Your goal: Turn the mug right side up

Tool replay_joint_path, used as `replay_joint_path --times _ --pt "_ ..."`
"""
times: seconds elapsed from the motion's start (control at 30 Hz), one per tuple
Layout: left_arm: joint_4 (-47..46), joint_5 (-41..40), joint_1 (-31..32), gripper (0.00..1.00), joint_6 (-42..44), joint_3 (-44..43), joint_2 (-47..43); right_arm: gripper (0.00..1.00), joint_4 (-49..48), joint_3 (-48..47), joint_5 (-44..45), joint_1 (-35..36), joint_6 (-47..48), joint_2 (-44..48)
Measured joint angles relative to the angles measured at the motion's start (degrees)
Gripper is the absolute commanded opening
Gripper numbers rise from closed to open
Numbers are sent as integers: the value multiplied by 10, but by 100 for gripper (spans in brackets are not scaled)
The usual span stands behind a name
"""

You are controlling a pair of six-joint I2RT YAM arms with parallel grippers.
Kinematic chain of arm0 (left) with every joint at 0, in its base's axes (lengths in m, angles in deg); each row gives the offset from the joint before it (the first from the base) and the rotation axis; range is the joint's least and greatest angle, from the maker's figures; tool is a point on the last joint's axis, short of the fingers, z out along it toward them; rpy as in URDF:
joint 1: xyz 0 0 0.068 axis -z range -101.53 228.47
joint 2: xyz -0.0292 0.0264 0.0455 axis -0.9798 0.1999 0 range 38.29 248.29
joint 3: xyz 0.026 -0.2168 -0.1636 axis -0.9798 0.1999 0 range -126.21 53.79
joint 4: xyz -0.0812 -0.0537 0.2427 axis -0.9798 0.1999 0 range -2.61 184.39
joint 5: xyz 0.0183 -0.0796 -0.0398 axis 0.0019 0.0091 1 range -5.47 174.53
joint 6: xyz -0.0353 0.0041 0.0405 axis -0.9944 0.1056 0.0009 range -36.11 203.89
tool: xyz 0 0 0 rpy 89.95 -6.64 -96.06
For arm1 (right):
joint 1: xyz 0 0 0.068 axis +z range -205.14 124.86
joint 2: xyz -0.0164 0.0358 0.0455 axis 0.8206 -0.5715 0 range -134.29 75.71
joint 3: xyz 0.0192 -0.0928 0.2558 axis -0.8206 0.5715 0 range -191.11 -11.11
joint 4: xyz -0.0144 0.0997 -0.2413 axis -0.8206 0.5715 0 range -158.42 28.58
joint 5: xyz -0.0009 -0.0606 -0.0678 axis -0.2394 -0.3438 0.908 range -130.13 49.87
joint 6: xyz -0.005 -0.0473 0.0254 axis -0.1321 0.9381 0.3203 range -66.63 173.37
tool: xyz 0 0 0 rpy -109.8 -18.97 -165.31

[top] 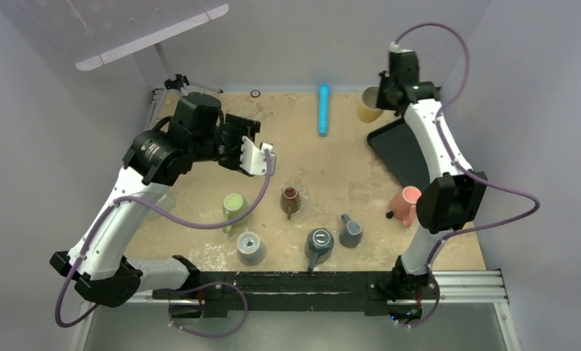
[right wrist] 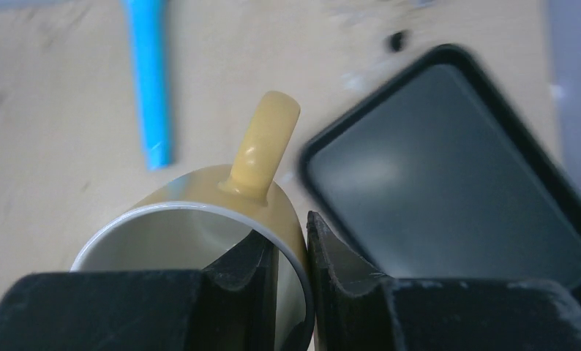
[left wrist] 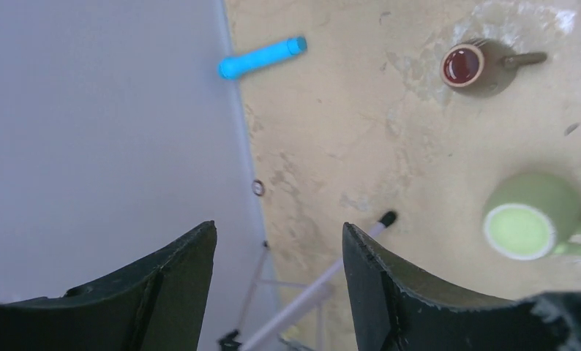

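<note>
Right gripper (right wrist: 291, 245) clenched on yellow mug (right wrist: 178, 234) rim, one finger inside, one outside; handle points away from it. Tray (right wrist: 448, 183) just beyond, right. Left gripper (left wrist: 276, 234) parted, empty, above table (left wrist: 346, 131).

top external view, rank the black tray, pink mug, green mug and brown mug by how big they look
1. black tray, largest, though partly covered.
2. pink mug and green mug, about alike, not ranked.
3. brown mug, smallest.
</note>
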Motion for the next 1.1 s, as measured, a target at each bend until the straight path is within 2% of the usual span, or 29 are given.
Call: replay_joint_path --times 0.13,0.23,0.43,0.67,1.0,1.03,1.07,1.1 --pt "1 -23 -14 69 -162 7 2 0 -49 -1 29 -121 2 -12" --pt "0 -33 -28 69 -270 43 -9 0 -76 -20 41 -190 1 -49" --pt "5 -40 -58 69 -410 128 -28 0 -103 -69 45 -256 -14 -164" --pt "14 -43 -82 72 -483 168 -31 0 -111 -65 38 -273 -41 -223" --pt "13 -54 -85 73 -507 168 -21 0 -129 -67 17 -284 -70 -274" --pt "13 -54 -85 74 -507 168 -19 0 -128 -70 17 -284 -70 -283" --pt "12 -54 -85 80 -507 168 -17 0 -128 -79 16 -284 -70 -292" --pt "12 -54 -85 94 -507 168 -16 0 -130 -85 14 -285 -73 -294"
